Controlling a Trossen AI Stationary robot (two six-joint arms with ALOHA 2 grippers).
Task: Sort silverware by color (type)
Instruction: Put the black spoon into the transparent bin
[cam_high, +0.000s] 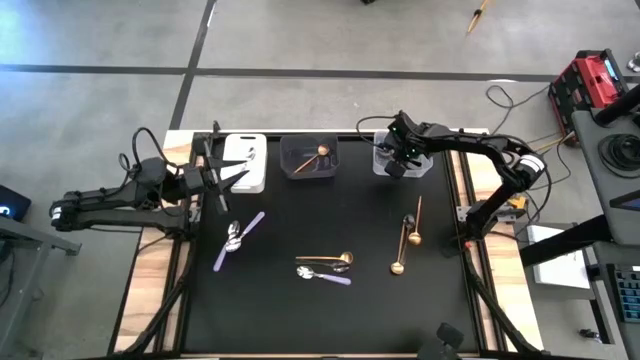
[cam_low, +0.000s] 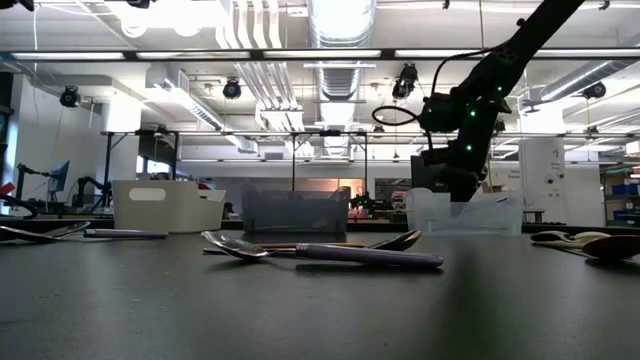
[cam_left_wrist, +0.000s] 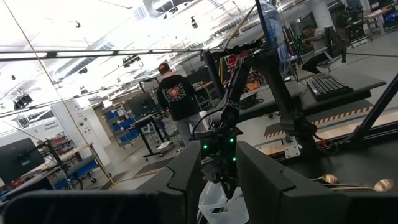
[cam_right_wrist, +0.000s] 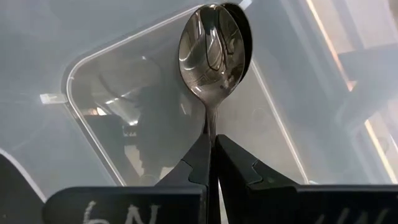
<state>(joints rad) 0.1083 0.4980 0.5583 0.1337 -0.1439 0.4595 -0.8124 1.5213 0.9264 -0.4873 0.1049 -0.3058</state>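
My right gripper hangs over the clear bin at the far right, shut on a dark silver spoon whose bowl points down into the bin. My left gripper waits open beside the white bin, with nothing between its fingers. A gold spoon leans in the dark bin. Flat on the black mat lie three lilac-handled spoons, a gold spoon, and at the right two gold spoons beside a dark one. My right gripper pinches the spoon's slim handle between its two fingers, just behind the bowl. The fingers slant steeply down from above and lie along the handle. The bowl sticks out past the fingertips inside the clear bin; whether it touches the bin's floor I cannot tell.
The three bins stand in a row along the mat's far edge. The mat's near half holds only the scattered spoons. The right arm reaches in from the table's right side. A person stands in the room far beyond the table.
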